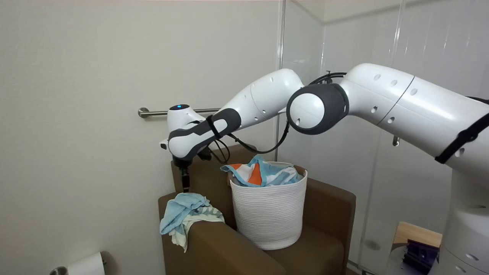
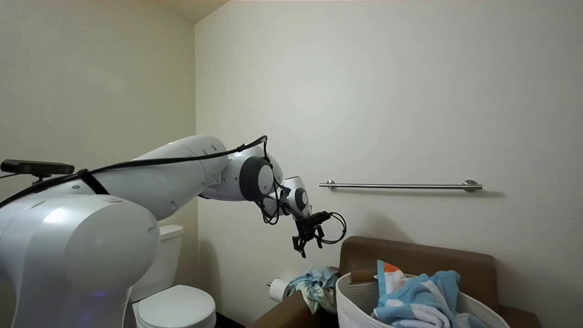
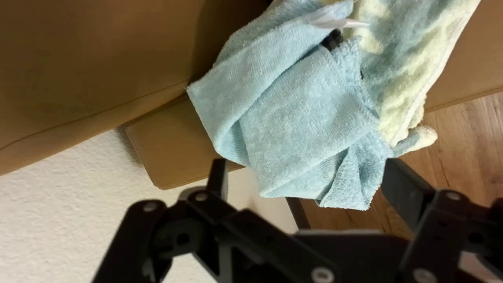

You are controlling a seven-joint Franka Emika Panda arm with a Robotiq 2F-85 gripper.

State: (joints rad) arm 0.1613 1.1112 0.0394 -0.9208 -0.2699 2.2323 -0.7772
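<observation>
One blue cloth (image 1: pixel 180 209) (crumpled) slants lengthwise down off the armrest (image 1: pixel 227 246); jaws spread wide above.

Free air above the rear end of the armrest (image 1: pixel 233 248); gripper (image 3: pixel 306 163) hangs there, jaws spread wide, light blue cloth (image 3: pixel 302 106) below. Gap down to the cloth looks slight, hard to judge from these angles. Backrest (image 1: pixel 210 183) blocks one side; wall (image 3: pixel 59 220) just past the armrest's rear corner. Inward, white basket (image 1: pixel 267 217) on the seat (image 1: pixel 317 254) bars low passage, striped towel (image 1: pixel 263 173) poking above its rim. Metal bar (image 2: pixel 401 186) juts from the wall above the backrest's top edge. Beyond the armrest's outer edge, room down to the floor (image 3: pixel 471 145), cloth draping into it; paper roll (image 2: pixel 278 289) near the wall.
</observation>
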